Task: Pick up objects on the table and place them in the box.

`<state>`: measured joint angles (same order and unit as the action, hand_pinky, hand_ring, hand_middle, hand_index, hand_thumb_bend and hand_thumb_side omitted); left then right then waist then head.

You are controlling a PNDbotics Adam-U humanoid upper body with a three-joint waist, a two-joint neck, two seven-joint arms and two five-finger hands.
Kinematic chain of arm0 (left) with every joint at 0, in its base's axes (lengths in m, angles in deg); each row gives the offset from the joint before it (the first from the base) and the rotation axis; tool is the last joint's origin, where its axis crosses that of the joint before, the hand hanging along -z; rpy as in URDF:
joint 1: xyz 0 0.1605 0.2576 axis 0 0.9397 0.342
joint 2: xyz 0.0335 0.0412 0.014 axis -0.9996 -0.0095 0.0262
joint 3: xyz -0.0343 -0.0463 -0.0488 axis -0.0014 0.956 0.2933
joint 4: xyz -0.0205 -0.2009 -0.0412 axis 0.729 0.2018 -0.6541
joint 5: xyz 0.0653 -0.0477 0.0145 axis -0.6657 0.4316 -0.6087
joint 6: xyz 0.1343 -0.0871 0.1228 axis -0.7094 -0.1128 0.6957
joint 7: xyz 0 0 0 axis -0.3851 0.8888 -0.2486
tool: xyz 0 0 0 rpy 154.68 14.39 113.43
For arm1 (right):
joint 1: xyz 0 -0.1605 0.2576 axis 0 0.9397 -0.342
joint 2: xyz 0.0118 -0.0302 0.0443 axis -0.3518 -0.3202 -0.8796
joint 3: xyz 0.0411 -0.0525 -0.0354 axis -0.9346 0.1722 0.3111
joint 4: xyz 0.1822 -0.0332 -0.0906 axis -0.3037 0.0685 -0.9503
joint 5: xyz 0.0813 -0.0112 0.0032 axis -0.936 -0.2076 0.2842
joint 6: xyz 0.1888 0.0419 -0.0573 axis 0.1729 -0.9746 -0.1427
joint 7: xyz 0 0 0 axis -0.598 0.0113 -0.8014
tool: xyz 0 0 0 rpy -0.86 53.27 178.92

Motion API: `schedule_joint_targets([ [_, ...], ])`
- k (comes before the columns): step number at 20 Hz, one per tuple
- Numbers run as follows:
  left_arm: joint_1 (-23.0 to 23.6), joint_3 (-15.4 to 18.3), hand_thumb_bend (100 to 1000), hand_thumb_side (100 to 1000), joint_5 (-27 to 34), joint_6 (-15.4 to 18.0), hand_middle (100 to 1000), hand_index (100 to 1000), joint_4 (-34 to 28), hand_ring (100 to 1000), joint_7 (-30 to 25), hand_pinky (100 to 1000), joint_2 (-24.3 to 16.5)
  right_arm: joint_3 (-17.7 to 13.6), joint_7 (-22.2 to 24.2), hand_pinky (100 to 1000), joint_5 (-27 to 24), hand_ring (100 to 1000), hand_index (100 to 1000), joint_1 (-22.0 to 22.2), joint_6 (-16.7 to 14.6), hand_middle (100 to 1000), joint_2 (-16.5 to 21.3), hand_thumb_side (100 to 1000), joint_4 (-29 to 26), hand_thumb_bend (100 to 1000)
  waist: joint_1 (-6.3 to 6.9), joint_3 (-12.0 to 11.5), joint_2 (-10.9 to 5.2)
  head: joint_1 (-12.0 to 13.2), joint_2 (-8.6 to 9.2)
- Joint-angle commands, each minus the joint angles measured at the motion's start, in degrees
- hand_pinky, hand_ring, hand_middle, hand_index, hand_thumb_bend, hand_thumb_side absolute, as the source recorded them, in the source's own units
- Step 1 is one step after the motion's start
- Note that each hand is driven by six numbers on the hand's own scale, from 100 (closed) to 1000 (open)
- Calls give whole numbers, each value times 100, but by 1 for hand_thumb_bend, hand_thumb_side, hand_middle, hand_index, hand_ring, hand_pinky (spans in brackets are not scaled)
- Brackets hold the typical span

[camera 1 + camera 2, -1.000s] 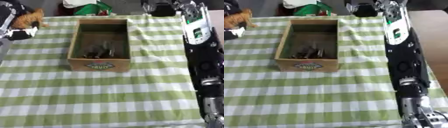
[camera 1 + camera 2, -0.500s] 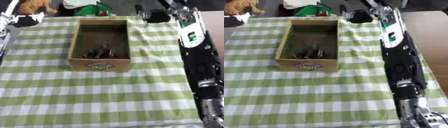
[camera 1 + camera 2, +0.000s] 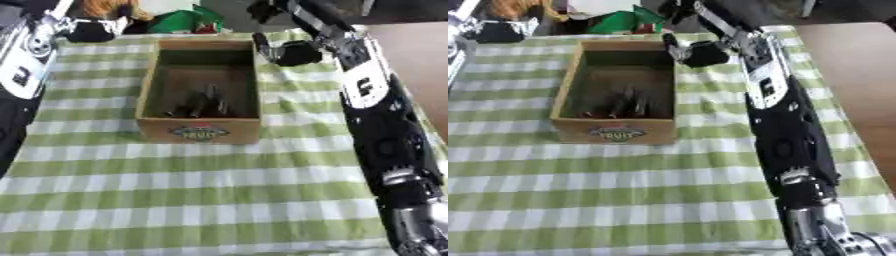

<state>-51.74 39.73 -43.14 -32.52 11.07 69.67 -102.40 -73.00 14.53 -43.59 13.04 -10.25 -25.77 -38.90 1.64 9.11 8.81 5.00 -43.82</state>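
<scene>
Up in the left eye view, the left hand (image 3: 92,31) sits beyond the box (image 3: 200,131)'s far-left corner, curled around an orange toy (image 3: 112,8). Dark items (image 3: 199,105) lie inside the box. In the right eye view, the right hand (image 3: 697,51) hovers at the box's far-right corner; I cannot tell its finger state.

Both eyes sit in my head, looking steeply down on the table (image 3: 175,200). Right eye is set slightly right, so the box (image 3: 614,134) shows further left there. Both share cloth, box, my right arm (image 3: 376,115).
</scene>
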Motion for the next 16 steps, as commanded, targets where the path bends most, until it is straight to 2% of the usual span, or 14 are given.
schedule_joint_targets([
  [1,-191,-304,100,142,-201,225,225,419,33,275,-225,514,171,45,76,845,53,725,828,-43,-45,698,-119,232,-62,100,-11,-21,-105,44,-26],
  [5,-243,-402,100,139,-257,477,236,428,164,284,-557,524,323,52,122,846,71,725,827,18,-49,697,-173,233,-61,100,-18,-18,-104,39,-27],
  [11,-233,-413,100,156,-283,547,292,477,290,334,-1100,559,416,73,144,846,117,727,828,48,-85,698,-181,237,-38,100,-16,-3,-105,41,-18],
  [16,-237,-421,100,191,-269,577,373,534,483,400,-1561,592,473,80,143,846,162,728,829,55,-121,700,-192,239,-1,100,-22,8,-105,44,-17],
])
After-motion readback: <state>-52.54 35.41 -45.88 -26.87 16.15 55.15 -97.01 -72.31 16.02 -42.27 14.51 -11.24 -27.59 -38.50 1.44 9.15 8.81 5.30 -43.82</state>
